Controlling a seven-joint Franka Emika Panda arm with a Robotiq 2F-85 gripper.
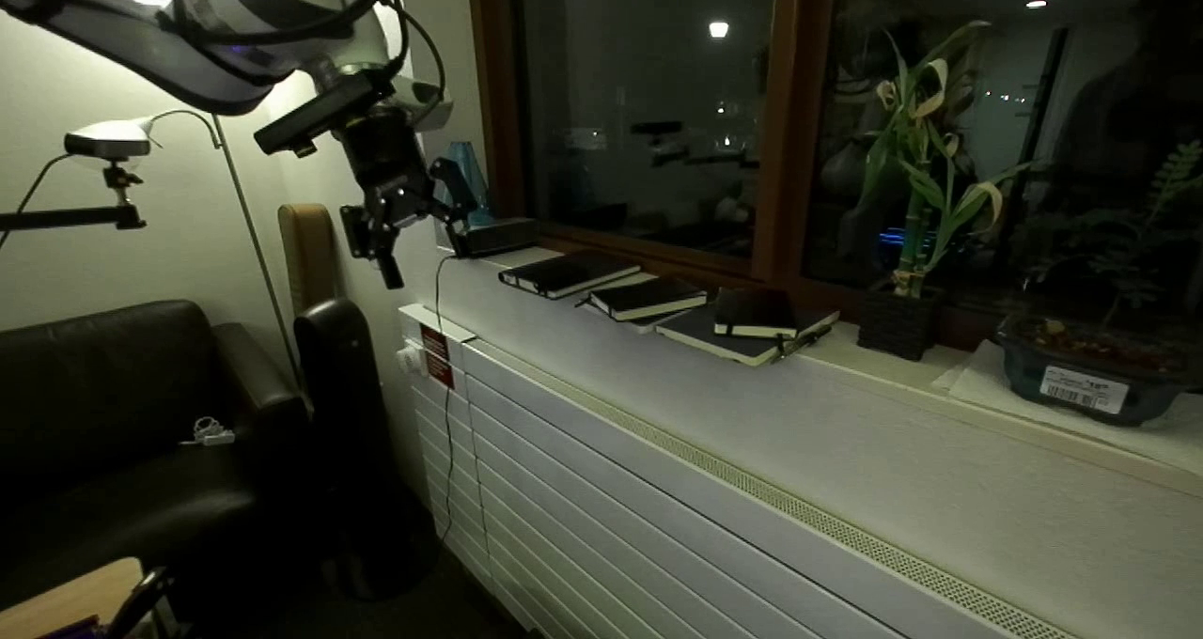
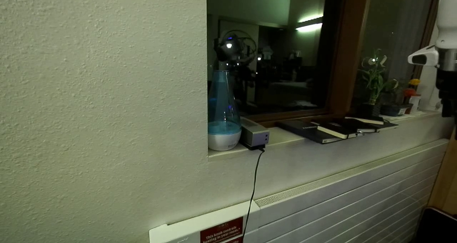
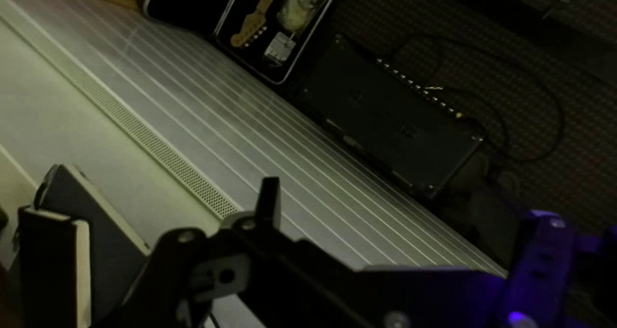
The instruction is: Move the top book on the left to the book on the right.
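"How do we proceed?"

"Over the sill point(image 2: 282, 136), we'd lower our claw point(image 1: 425, 258), spread and empty, left of the big right book point(image 1: 697, 327), and squarely pinch the left book point(image 1: 569, 272), lying flat on that sill; later, mind the small book point(image 1: 755, 310) on our landing spot."

"And the make?"

"Black oblongs, smooth-looking, pale-paged. Too dim to tell if the left book tops another."

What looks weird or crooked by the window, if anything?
Some leaves on the tall plant are pale and hang down, so it may be drying out. Near it, a small black book lies crooked on a bigger book, its edges not lined up.
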